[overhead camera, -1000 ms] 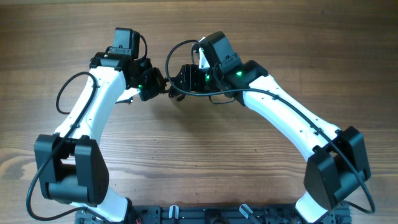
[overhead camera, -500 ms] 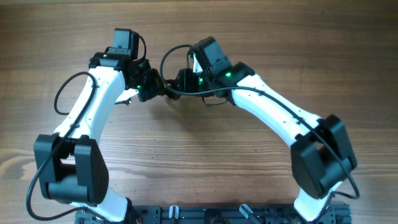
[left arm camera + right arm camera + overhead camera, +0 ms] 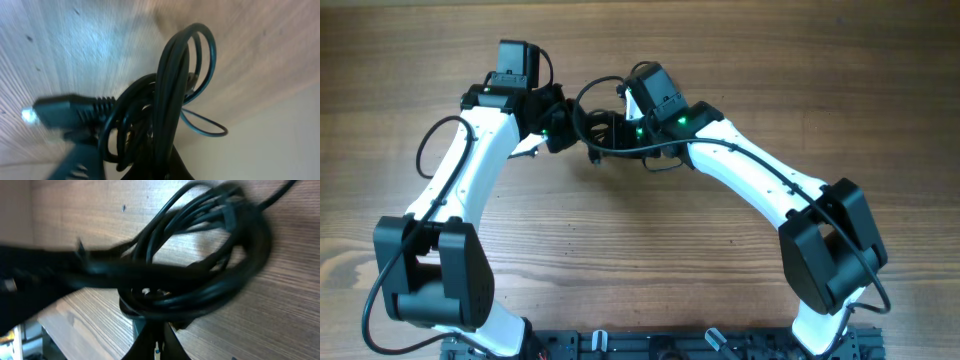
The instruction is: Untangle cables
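Between both grippers: bundle now pinched from two sides

At the far middle of the table (image 3: 640, 260) the cables (image 3: 592, 128) hang as one tight black knot of coils, held up between my two wrists. Since a second ago my right arm has swung left and closed the gap. My right gripper (image 3: 612, 128), open back then, has now snapped fully closed, and the right wrist view shows the coils (image 3: 200, 280) sitting right at its pinched tips, so I judge it has a strand. My left gripper (image 3: 565, 130) has stayed clamped on the cables the whole second, with coils (image 3: 172, 100) rising straight out of it.

Meaning: two holds on one bundle, so pulling apart can start. No cable is free yet.

Around it: a plug (image 3: 70, 110) sticks out sideways from the knot, blurred. One loop (image 3: 588, 92) arches above the grippers and a thin strand (image 3: 660, 165) droops under my right forearm. Both wrists are crowded together, so I cannot tell which coil each hand has, and a blind pull could tighten the knot
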Controlling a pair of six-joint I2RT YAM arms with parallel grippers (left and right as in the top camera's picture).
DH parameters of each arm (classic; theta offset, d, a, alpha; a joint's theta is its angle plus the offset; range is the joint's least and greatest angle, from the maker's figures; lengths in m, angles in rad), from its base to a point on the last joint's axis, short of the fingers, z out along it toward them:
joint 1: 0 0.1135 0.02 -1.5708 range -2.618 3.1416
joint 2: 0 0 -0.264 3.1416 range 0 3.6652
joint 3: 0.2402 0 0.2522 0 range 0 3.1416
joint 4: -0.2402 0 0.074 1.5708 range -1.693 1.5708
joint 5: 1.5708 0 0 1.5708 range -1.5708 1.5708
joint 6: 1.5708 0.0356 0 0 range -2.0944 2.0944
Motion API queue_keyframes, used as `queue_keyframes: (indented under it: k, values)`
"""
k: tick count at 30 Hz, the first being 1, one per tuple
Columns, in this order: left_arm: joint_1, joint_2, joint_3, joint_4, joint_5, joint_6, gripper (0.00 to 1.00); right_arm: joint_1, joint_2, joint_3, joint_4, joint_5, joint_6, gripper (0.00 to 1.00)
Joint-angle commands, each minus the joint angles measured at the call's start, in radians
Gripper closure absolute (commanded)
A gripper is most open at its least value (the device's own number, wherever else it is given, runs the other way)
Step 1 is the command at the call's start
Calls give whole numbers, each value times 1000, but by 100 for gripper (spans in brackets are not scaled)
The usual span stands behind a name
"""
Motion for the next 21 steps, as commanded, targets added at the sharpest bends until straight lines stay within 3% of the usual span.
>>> queue_keyframes:
  k: [1,12,19,21]
  values:
    - [-5,-4,6,69,142,-127,96,-10,27,8,-7,-75,-59,96]
    - [77,-4,6,85,196,-111,96,-246,24,8,-98,-177,-161,96]
    - [81,-4,6,97,198,-17,96,-274,1,9,-31,-343,-241,95]
    - [80,-4,6,92,192,-17,96,-266,-49,9,8,-343,-242,83]
